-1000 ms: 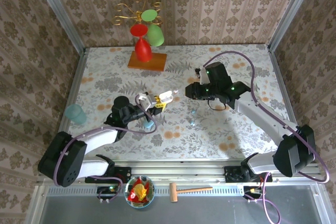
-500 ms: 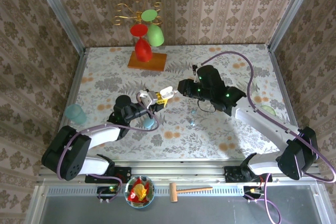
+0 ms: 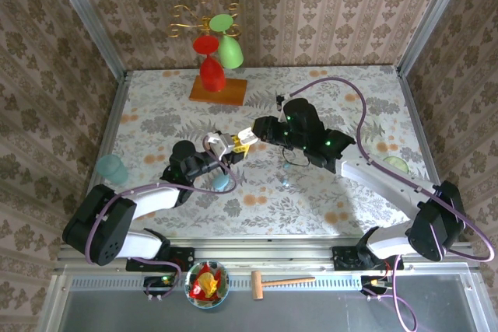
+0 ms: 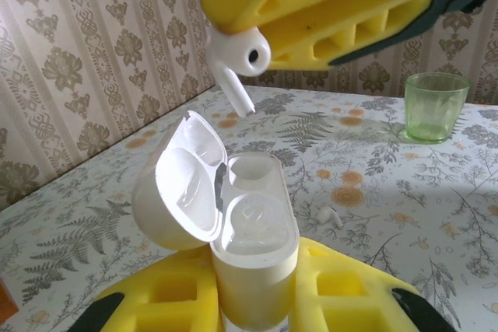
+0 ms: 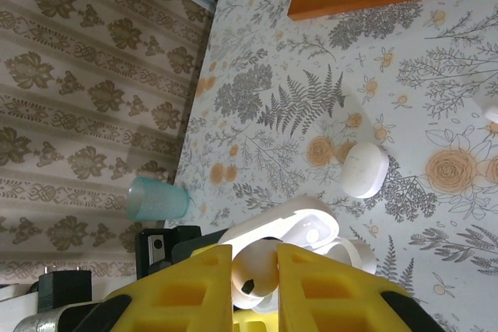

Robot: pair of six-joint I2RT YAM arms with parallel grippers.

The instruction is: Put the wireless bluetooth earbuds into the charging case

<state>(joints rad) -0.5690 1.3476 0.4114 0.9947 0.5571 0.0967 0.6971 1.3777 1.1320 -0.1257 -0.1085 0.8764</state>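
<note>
Your right fingers [image 5: 187, 289] pinch a white earbud [image 4: 237, 56]; your left fingers [image 4: 350, 285] grip the open charging case [image 4: 253, 254].
The earbud hangs stem down just above the case's two wells, not touching. A small white piece [image 4: 327, 215] on the table [image 4: 405, 184] beyond may be another earbud.

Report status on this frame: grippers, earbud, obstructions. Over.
Left gripper, jaws shut on open charging case, upright. Right gripper, jaws shut on white earbud, stem-down above the case's wells, not seated. Nothing between them.

Black-white arms [image 3: 389, 180], purple cables [image 3: 336, 78], yellow foam tool pads [image 4: 350, 289].
</note>
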